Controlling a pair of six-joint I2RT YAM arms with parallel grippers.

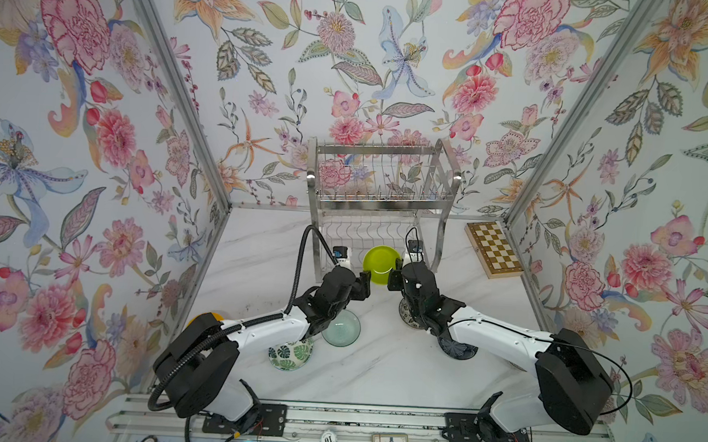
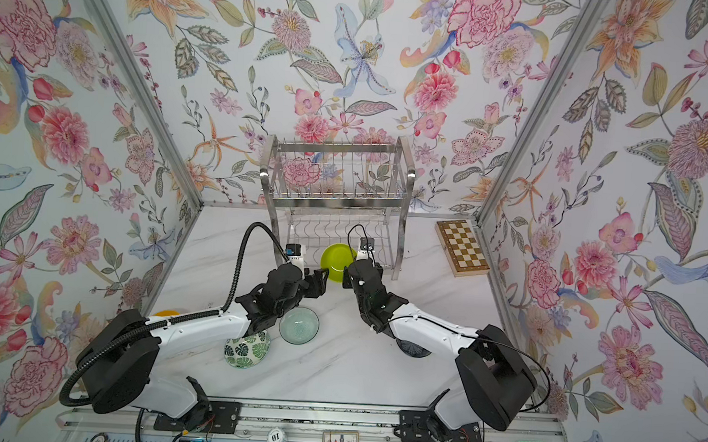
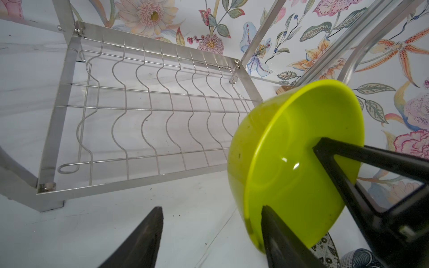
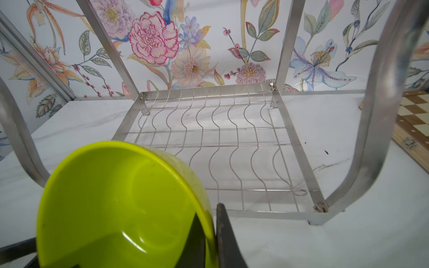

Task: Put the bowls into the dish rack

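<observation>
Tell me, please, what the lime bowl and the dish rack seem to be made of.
Lime bowl: probably plastic, with a glossy finish; its wall is thin and slightly see-through, with sharp highlights.
Dish rack: metal, likely polished stainless steel; it has thin bent wires and mirror-like flat bars.

The lime bowl (image 3: 290, 162) stands on edge by the rack (image 3: 58, 116) (wavy wires, steel frame), pinched at the rim by the right gripper (image 3: 322, 150). The left gripper (image 3: 211, 208) straddles its rim, jaws apart.

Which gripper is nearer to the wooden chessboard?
Right. The right gripper, pinching the lime bowl at the rack, is on the same side as the chessboard; the left gripper sits beyond the bowl, farther off.
</observation>
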